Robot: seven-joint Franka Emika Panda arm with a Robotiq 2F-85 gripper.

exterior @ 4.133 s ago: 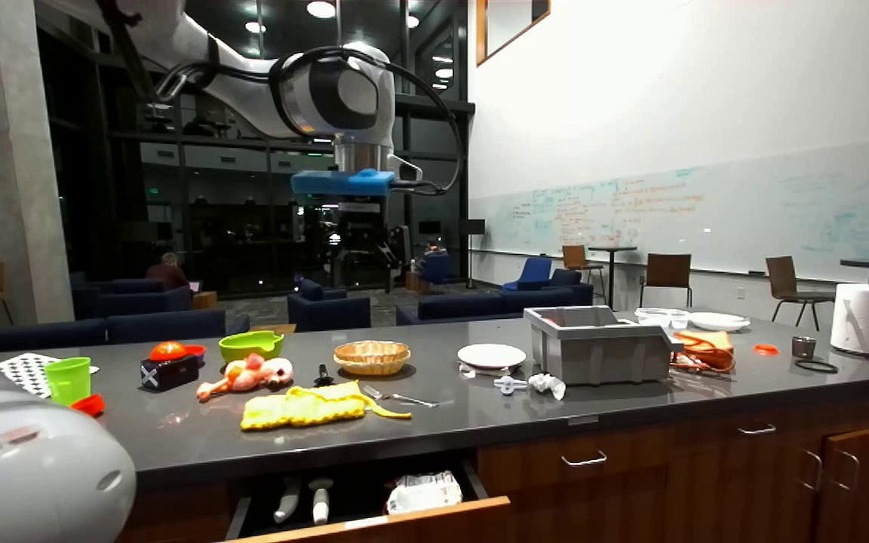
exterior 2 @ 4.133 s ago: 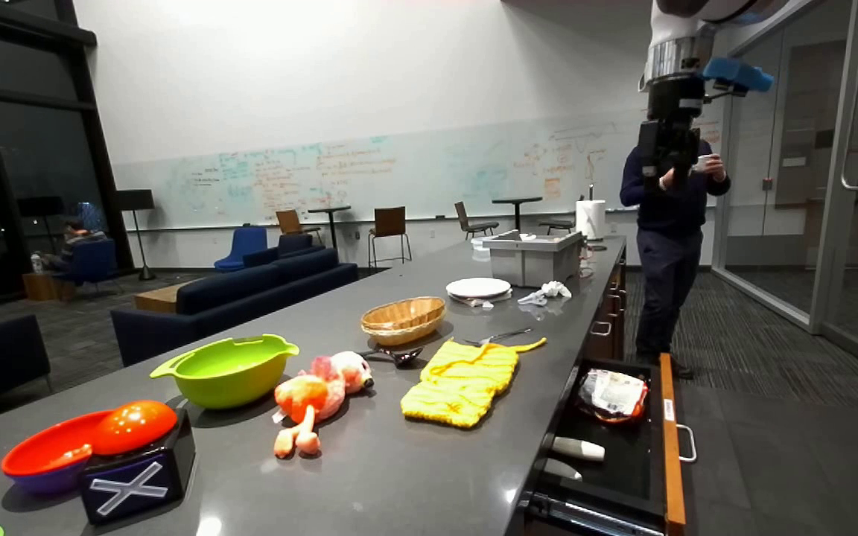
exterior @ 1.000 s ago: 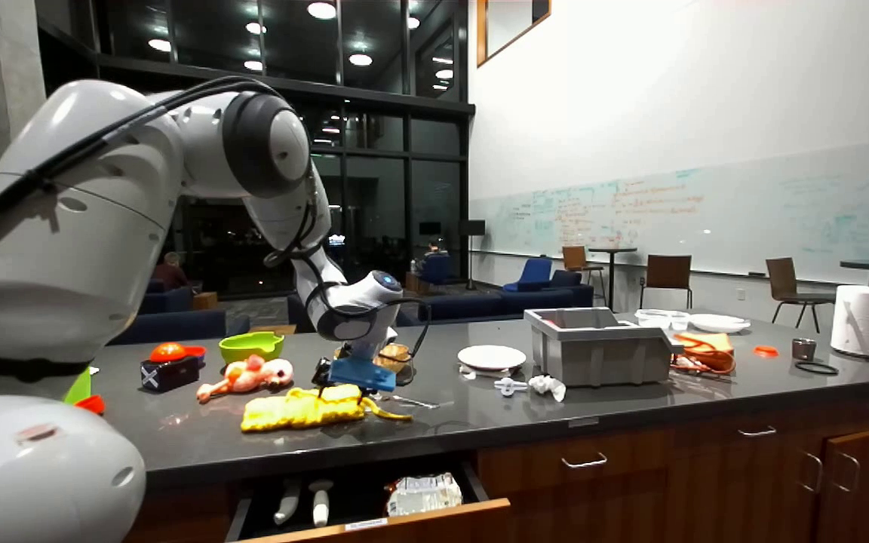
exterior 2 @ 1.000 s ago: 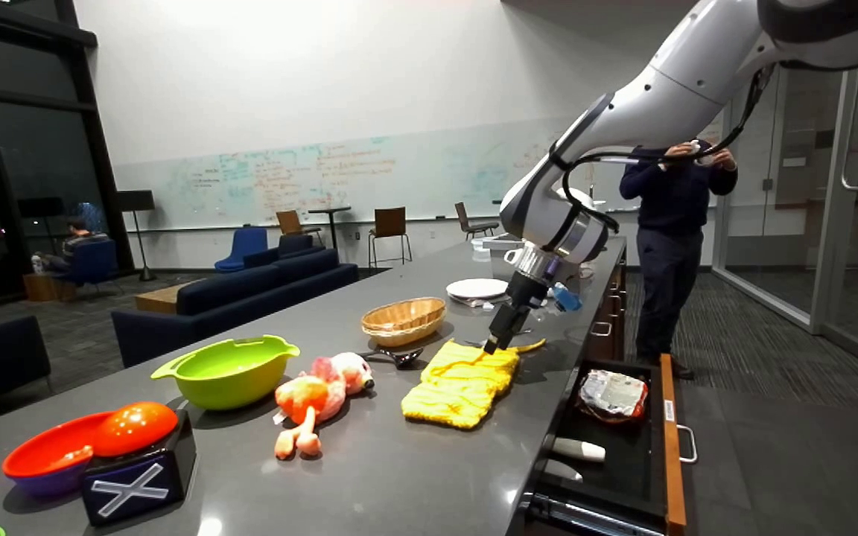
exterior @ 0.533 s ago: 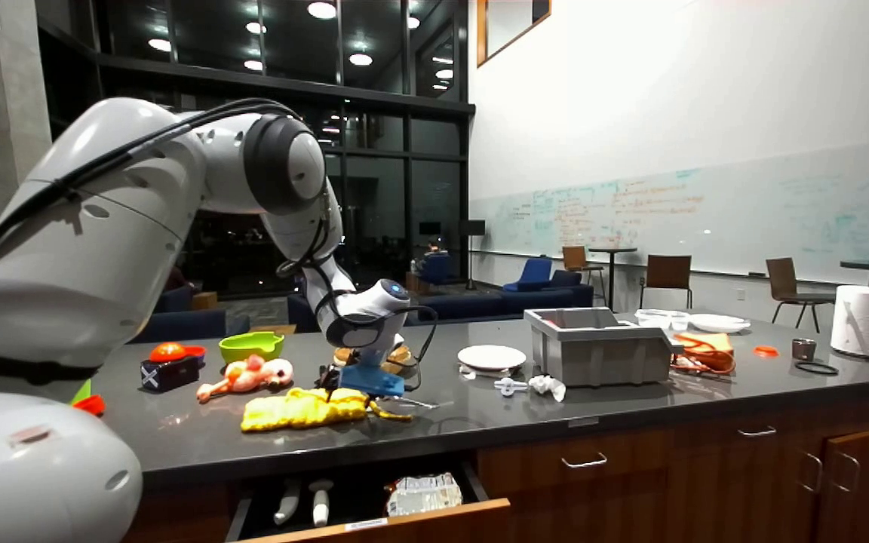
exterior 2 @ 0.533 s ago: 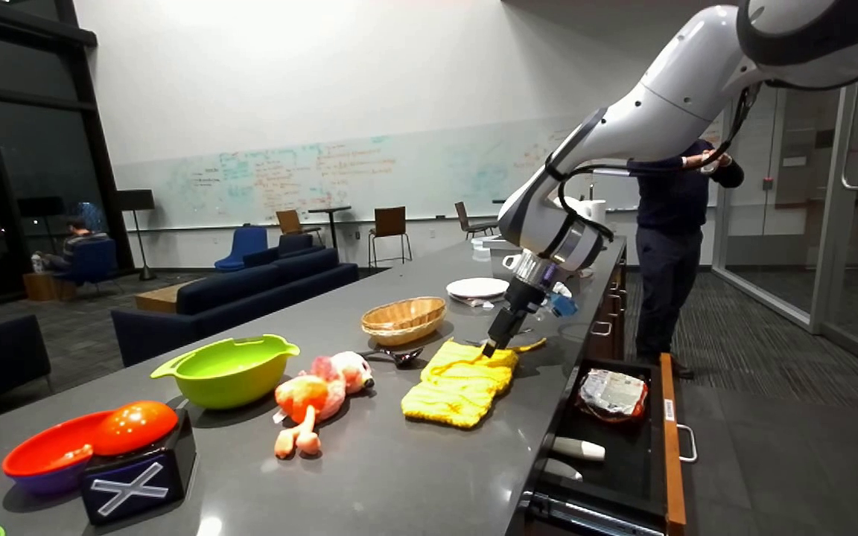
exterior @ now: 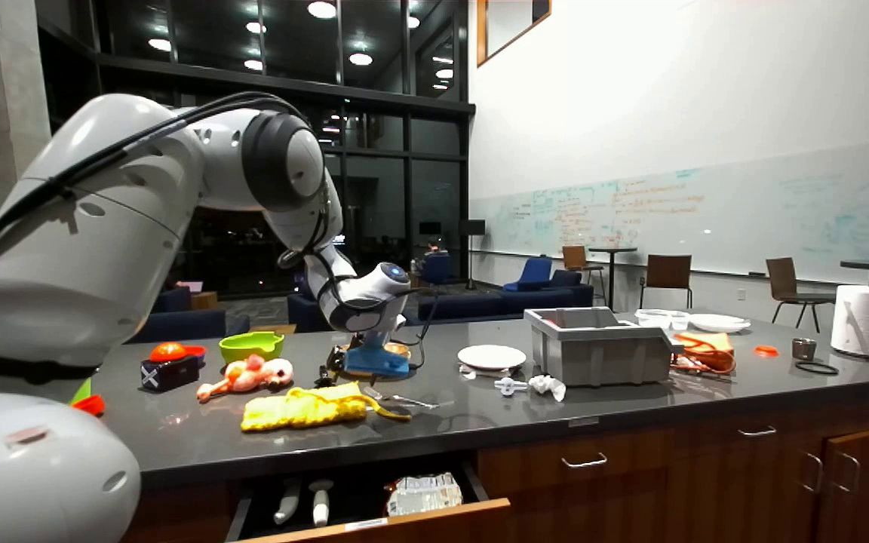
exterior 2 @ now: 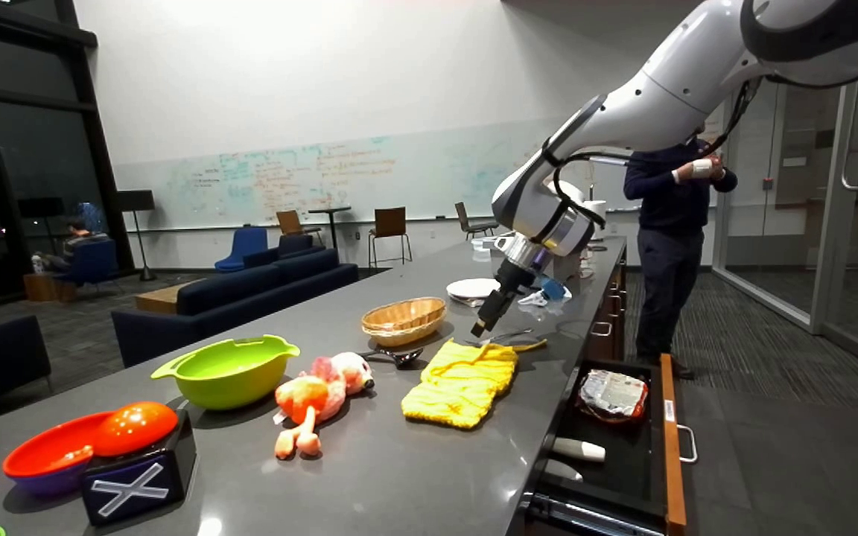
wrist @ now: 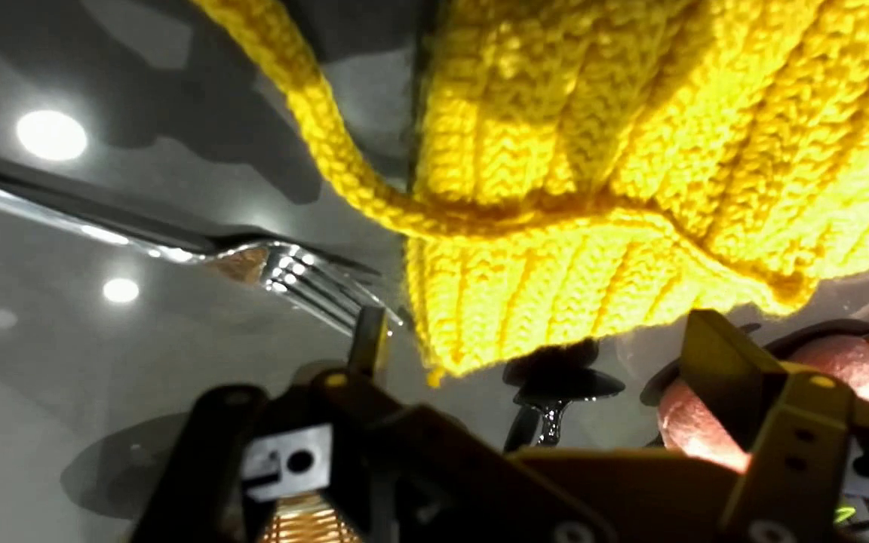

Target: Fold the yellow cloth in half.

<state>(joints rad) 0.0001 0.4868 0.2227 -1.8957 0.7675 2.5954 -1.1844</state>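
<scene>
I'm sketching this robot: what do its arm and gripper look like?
The arm is white and rounded, with a dark grey joint ring and black cables along it. The gripper is mostly black, with flat fingers and a pale plate with a dark spot. A blue block is mounted beside it.

Cloth (wrist: 668, 166) was super yellow with ribbed knit lines, desk (exterior 2: 369, 491) dark grey, bowl (exterior 2: 224, 383) lime green, plush toy (exterior 2: 330, 398) pink and orange, and the dark box (exterior 2: 131, 469) had a pale X (exterior 2: 129, 490).
</scene>
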